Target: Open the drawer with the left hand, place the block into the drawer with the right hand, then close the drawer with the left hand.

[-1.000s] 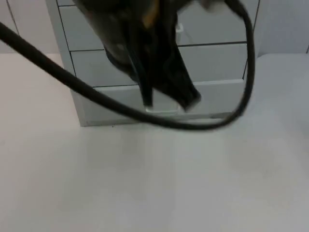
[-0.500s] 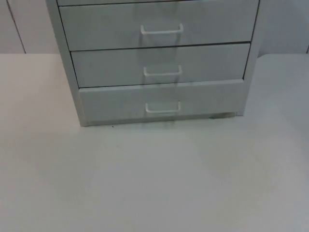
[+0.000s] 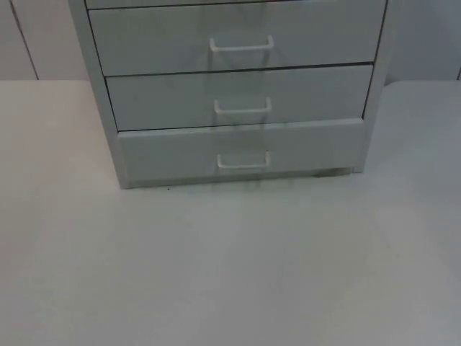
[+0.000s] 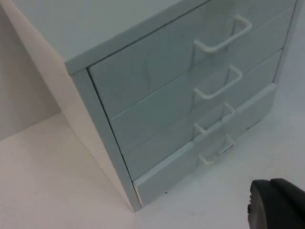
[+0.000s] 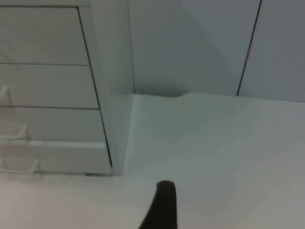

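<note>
A pale grey drawer cabinet [image 3: 238,86] stands at the back of the white table [image 3: 230,267]. Three of its drawers show in the top view, each with a white bar handle. The bottom drawer [image 3: 241,148] has its handle [image 3: 243,161] low in the front, and its front stands a little proud of the cabinet body, as the left wrist view shows [image 4: 209,143]. My left gripper [image 4: 277,204] hovers off the cabinet's front left corner. My right gripper [image 5: 164,206] is over the table beside the cabinet's right side [image 5: 114,86]. I see no block.
Grey partition wall panels [image 5: 200,43] close off the table behind and to the right of the cabinet. Bare white table top stretches in front of the cabinet [image 3: 238,274] and along its right side [image 5: 224,143].
One second ago a black arm hung in front of the cabinet near the bottom handle. It has since left the top view. The drawers look the same as before.
</note>
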You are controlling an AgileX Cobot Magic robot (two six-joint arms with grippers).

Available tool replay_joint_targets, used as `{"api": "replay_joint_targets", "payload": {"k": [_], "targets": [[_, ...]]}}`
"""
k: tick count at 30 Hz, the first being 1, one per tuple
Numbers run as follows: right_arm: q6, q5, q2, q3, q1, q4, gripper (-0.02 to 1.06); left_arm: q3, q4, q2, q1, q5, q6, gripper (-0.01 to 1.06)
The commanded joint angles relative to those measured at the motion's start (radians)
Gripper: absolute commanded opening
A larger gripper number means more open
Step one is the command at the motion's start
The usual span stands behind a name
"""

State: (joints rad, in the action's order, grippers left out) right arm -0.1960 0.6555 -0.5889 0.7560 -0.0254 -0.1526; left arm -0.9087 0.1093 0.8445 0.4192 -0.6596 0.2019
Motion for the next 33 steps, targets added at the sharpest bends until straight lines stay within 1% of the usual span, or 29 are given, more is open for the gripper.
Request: {"api": "replay_joint_targets", "payload": {"k": [1, 5, 8, 10, 11, 13, 14, 15, 16, 17, 19, 21, 22, 24, 26, 28, 30, 33], "targets": [[-0.019, 0.012, 0.034, -0.006, -0.009, -0.021, 0.72, 0.054, 0.017, -0.079, -0.003, 0.032, -0.02, 0.0], [-0.073, 0.015, 0.109, -0.048, -0.011, -0.069, 0.72, 0.147, 0.013, -0.239, -0.003, 0.061, -0.045, 0.0], [-0.073, 0.028, 0.151, -0.076, -0.011, -0.066, 0.72, 0.193, 0.004, -0.31, -0.003, 0.061, -0.05, 0.0], [-0.073, 0.069, 0.198, -0.095, -0.011, -0.057, 0.72, 0.236, 0.002, -0.383, -0.003, 0.062, -0.052, 0.0], [-0.073, 0.069, 0.198, -0.095, -0.011, -0.057, 0.72, 0.236, 0.002, -0.383, -0.003, 0.062, -0.052, 0.0], [-0.073, 0.142, 0.25, -0.102, -0.009, -0.052, 0.72, 0.273, -0.001, -0.443, -0.003, 0.052, -0.077, 0.0], [-0.073, 0.164, 0.273, -0.102, -0.009, -0.052, 0.72, 0.289, -0.017, -0.475, -0.003, 0.049, -0.1, 0.0], [-0.055, 0.187, 0.295, -0.102, -0.009, -0.039, 0.72, 0.308, -0.038, -0.518, -0.003, 0.038, -0.13, 0.0], [-0.03, 0.208, 0.314, -0.102, -0.009, -0.02, 0.72, 0.317, -0.051, -0.54, -0.003, 0.02, -0.134, 0.0], [-0.03, 0.208, 0.314, -0.102, -0.009, -0.02, 0.72, 0.317, -0.051, -0.54, -0.003, 0.02, -0.134, 0.0], [0.04, 0.254, 0.356, -0.102, -0.009, 0.034, 0.72, 0.316, -0.08, -0.583, -0.003, -0.029, -0.146, 0.0], [0.091, 0.3, 0.395, -0.102, -0.009, 0.091, 0.72, 0.317, -0.109, -0.62, -0.003, -0.073, -0.193, 0.0], [0.091, 0.3, 0.395, -0.102, -0.009, 0.091, 0.72, 0.317, -0.109, -0.62, -0.003, -0.073, -0.193, 0.0], [0.103, 0.336, 0.434, -0.102, -0.009, 0.121, 0.72, 0.319, -0.146, -0.657, -0.003, -0.117, -0.22, 0.0], [0.106, 0.372, 0.468, -0.102, -0.009, 0.13, 0.72, 0.331, -0.187, -0.693, -0.003, -0.156, -0.251, 0.0], [0.119, 0.378, 0.487, -0.107, -0.009, 0.13, 0.72, 0.337, -0.204, -0.715, -0.003, -0.166, -0.265, 0.0], [0.144, 0.378, 0.536, -0.138, -0.009, 0.132, 0.72, 0.36, -0.216, -0.758, -0.003, -0.178, -0.288, 0.0], [0.159, 0.378, 0.574, -0.174, -0.009, 0.132, 0.72, 0.389, -0.216, -0.822, -0.003, -0.186, -0.288, 0.0]]}}
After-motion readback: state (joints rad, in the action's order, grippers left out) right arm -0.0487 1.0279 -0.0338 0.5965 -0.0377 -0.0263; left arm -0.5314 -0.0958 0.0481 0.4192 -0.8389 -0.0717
